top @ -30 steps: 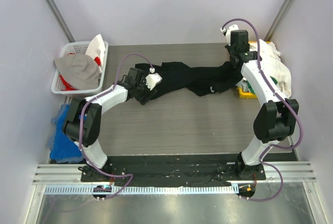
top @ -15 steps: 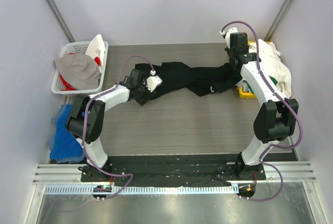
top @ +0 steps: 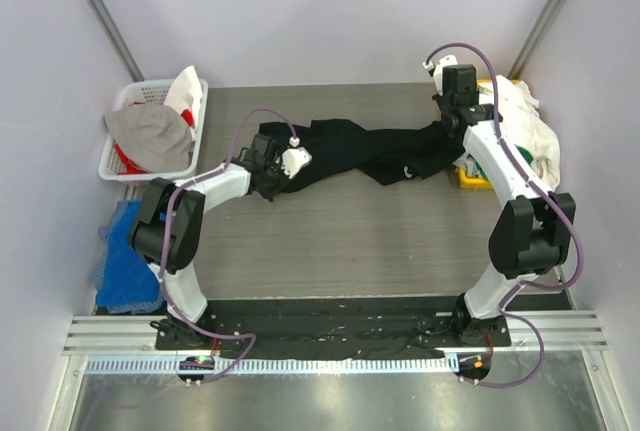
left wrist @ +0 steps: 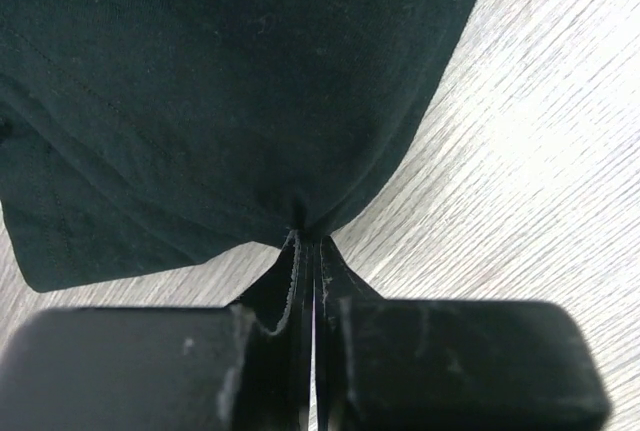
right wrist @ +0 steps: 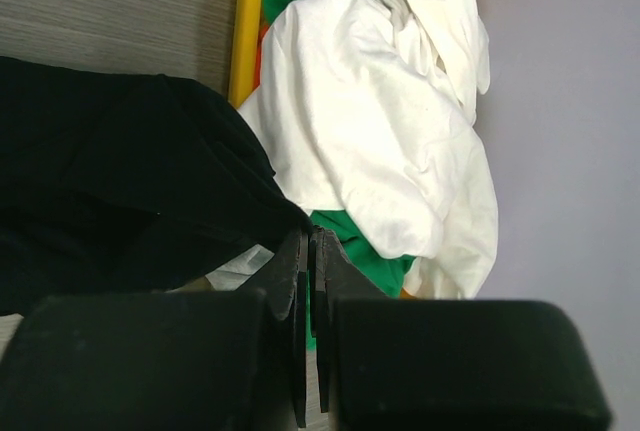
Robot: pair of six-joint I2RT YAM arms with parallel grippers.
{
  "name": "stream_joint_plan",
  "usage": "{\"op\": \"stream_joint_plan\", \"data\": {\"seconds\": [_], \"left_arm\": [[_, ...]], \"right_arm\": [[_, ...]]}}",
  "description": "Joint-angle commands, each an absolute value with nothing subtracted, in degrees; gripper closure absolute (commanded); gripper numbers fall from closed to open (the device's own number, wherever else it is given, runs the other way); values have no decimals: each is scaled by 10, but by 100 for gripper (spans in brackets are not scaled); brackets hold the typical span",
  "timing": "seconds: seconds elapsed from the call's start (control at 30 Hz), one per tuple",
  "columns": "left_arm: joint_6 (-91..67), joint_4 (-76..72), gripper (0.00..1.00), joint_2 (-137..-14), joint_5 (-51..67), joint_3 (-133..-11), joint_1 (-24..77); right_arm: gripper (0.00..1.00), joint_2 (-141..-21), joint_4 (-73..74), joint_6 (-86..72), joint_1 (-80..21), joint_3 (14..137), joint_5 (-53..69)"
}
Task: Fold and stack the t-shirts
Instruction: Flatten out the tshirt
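A large black t-shirt (top: 360, 151) lies crumpled and stretched across the far part of the table. My left gripper (top: 272, 183) is at the shirt's left end. In the left wrist view this gripper (left wrist: 308, 241) is shut on a pinched hem of the black t-shirt (left wrist: 230, 101). My right gripper (top: 447, 123) is at the shirt's right end. The right wrist view shows it (right wrist: 310, 236) shut on an edge of the black t-shirt (right wrist: 110, 181). Just beyond lie a white t-shirt (right wrist: 370, 121) and a green t-shirt (right wrist: 350, 241).
The white pile (top: 525, 126) spills over a yellow bin (top: 470, 179) at the table's right edge. A white basket (top: 125, 166) holding grey cloth (top: 150, 131) stands at the far left, with a blue item (top: 120, 256) below it. Walls close in on both sides.
My left gripper's jaws have closed onto the black t-shirt's hem, and that wrist has shifted slightly down. The right gripper has stayed shut on the shirt's other end.
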State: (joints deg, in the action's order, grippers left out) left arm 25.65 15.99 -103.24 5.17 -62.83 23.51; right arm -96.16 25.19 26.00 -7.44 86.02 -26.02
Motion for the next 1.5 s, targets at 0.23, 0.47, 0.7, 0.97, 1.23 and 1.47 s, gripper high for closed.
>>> {"op": "stream_joint_plan", "data": {"seconds": [0.23, 0.47, 0.7, 0.97, 1.23, 1.47], "left_arm": [[208, 148, 100, -977, 48, -638, 236], [168, 171, 100, -865, 4, -691, 236], [137, 176, 100, -813, -90, -799, 203], [101, 180, 100, -818, -154, -899, 161], [86, 221, 100, -831, -199, -984, 156], [74, 306, 100, -860, -156, -1094, 160]], "right_arm": [[99, -905, 238, 244, -77, 844, -235], [99, -845, 244, 228, -77, 875, -216], [99, -805, 215, 235, -77, 915, -228], [99, -809, 207, 258, -76, 970, -219], [99, -853, 223, 281, -77, 1118, -235], [99, -897, 322, 305, -76, 1284, -190]]}}
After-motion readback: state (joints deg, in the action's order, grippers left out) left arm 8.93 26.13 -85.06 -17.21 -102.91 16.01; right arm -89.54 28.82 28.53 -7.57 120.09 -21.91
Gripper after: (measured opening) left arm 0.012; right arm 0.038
